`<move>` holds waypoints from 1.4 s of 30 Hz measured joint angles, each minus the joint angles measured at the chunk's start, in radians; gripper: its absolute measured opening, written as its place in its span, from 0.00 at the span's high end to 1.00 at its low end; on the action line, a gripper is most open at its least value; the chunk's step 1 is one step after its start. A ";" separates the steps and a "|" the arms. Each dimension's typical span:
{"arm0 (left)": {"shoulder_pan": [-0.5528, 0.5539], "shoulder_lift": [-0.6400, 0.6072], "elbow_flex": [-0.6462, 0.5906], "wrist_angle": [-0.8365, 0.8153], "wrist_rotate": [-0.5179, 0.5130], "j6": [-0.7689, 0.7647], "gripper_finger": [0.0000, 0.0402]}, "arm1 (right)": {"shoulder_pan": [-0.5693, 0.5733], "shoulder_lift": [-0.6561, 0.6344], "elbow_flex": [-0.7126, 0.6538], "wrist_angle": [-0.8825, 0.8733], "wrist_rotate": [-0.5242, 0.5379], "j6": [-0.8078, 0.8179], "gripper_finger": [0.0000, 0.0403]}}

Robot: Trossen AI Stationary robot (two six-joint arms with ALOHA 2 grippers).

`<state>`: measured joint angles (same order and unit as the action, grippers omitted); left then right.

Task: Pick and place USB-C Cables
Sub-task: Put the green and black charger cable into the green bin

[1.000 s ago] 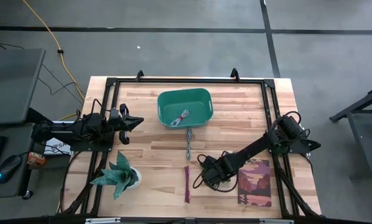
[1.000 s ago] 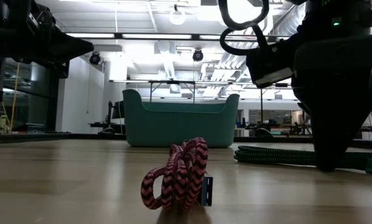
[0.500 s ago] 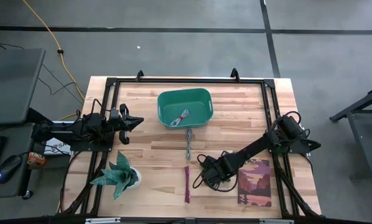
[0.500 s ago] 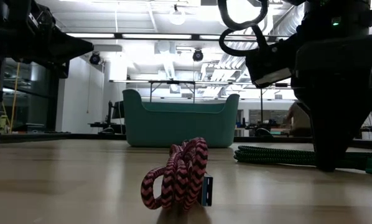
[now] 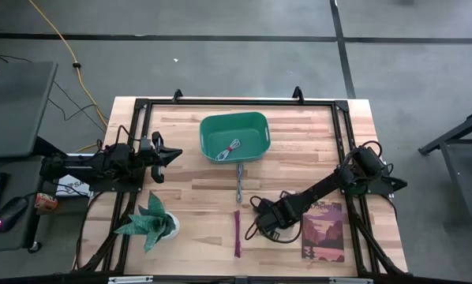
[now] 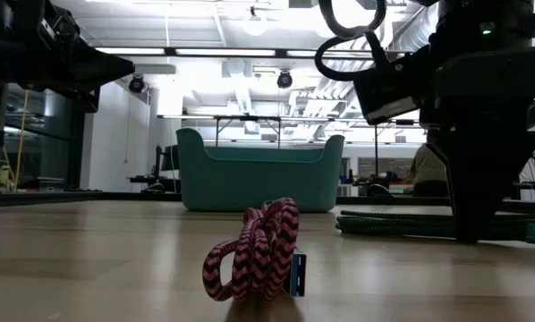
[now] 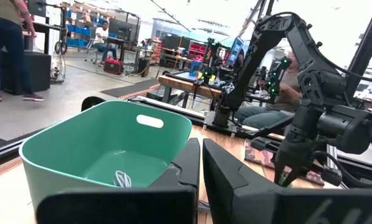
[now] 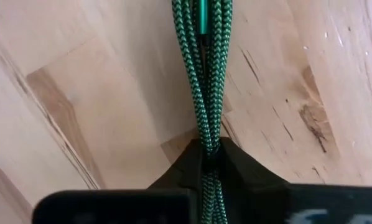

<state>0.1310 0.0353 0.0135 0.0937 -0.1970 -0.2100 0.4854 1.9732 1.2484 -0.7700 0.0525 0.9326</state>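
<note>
My right gripper (image 5: pixel 261 222) is down at the table's near middle, shut on the green cable bundle (image 8: pixel 206 74), which stretches along the wood (image 6: pixel 397 224). The dark maroon cable (image 5: pixel 237 232) lies on the table just left of it and shows close up in the low view (image 6: pixel 259 250). The grey cable (image 5: pixel 239 183) lies in front of the teal bin (image 5: pixel 256 125). The white-and-red cable (image 5: pixel 233 149) lies inside the bin. My left gripper (image 5: pixel 173 154) hovers shut and empty left of the bin. My right gripper pinches the green bundle (image 8: pixel 207 144) between its two fingers, several strands together, somewhere along its length. The fingers come from above, pointing down, one on each side of the bundle. The bundle runs on past the fingers and lies straight on the table.
A potted plant (image 5: pixel 151 223) stands at the near left. A picture book (image 5: pixel 324 230) lies under my right arm at the near right. A black frame (image 5: pixel 236 102) borders the table. People show in the room beyond (image 7: pixel 9 50).
My right gripper has closed on the green cable, which stays along the table. A person has come into the low view behind the table.
</note>
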 joint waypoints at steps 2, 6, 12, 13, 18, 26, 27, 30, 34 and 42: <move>0.000 0.000 0.000 0.000 0.000 0.000 1.00 | 0.000 0.000 0.000 -0.015 -0.002 -0.043 0.96; 0.000 0.000 0.000 0.000 0.000 0.000 1.00 | 0.000 0.000 0.001 -0.045 -0.003 -0.128 0.95; 0.000 0.000 0.000 0.001 0.000 0.000 1.00 | 0.000 -0.035 -0.004 -0.054 -0.003 -0.243 0.98; 0.000 0.000 0.000 0.001 0.000 0.000 1.00 | 0.000 -0.046 -0.009 -0.083 0.002 -0.258 0.98; 0.000 0.000 0.000 0.000 0.000 0.000 1.00 | 0.022 -0.148 -0.047 -0.100 0.099 -0.287 0.99; 0.000 0.000 0.000 0.013 0.000 0.001 1.00 | 0.026 -0.447 -0.381 0.276 0.154 -0.280 0.99; 0.000 0.000 0.000 0.013 0.000 0.002 1.00 | 0.022 -0.489 -0.429 0.341 0.175 -0.288 0.99; 0.000 0.000 0.000 0.015 0.000 0.003 1.00 | 0.008 -0.607 -0.566 0.563 0.252 -0.339 0.99; 0.000 0.000 0.000 0.016 0.000 0.003 1.00 | -0.029 -0.706 -0.752 0.932 0.353 -0.480 0.99; 0.000 0.000 0.000 0.018 0.000 0.011 1.00 | -0.220 -0.724 -0.955 1.595 0.264 -0.729 0.99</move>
<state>0.1310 0.0353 0.0135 0.1112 -0.1970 -0.1989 0.2653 1.2488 0.2934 0.8254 0.3160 0.2041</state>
